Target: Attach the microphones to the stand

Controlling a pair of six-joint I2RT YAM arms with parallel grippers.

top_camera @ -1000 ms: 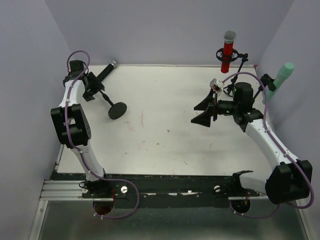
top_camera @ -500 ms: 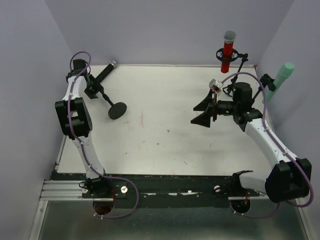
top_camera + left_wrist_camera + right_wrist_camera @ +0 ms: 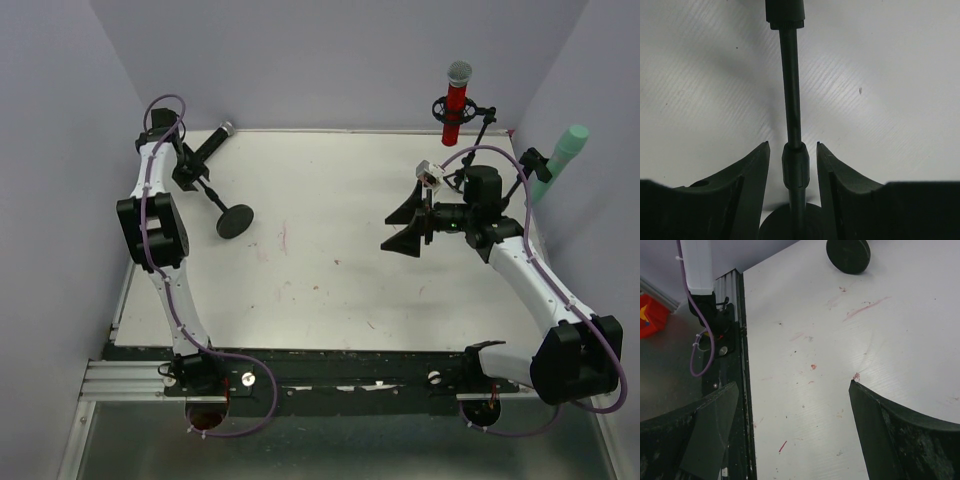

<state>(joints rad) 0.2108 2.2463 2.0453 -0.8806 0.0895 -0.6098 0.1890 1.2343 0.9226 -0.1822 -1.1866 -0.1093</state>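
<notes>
Progress estimate: two of three mounted, third not in hand.

Far left: the left gripper [image 3: 793, 146] straddles the pole [image 3: 790, 90] of the small stand [image 3: 212, 192], one finger on each side of a collar on the pole. The wrist view shows a thin gap on both sides, so the jaws are narrowly parted around it, not visibly clamping. The stand's round base [image 3: 235, 220] is down at the table [image 3: 330, 290]. The pole runs from it toward the far-left corner and looks tilted rather than upright. The black microphone [image 3: 208, 148] is at the top end of that pole, silver head toward the back wall. Can't tell whether it's seated in a holder or just lying against it, because the arm hides the joint. Treat as not confirmed.

Centre-right: the right gripper [image 3: 403, 225] hovers over the table, fingers spread wide, nothing between them. It is well apart from all three mics.

Back right: the red microphone [image 3: 456, 100] stands upright in a black clip [image 3: 441, 107], head up. Looks attached.

Right edge: the green microphone [image 3: 565, 150] sits in another black holder [image 3: 533, 160], leaning, head up and outward. Also looks attached.

Left to do, by this read: confirm or finish the black mic's seat, get that stand upright, then release.
</notes>
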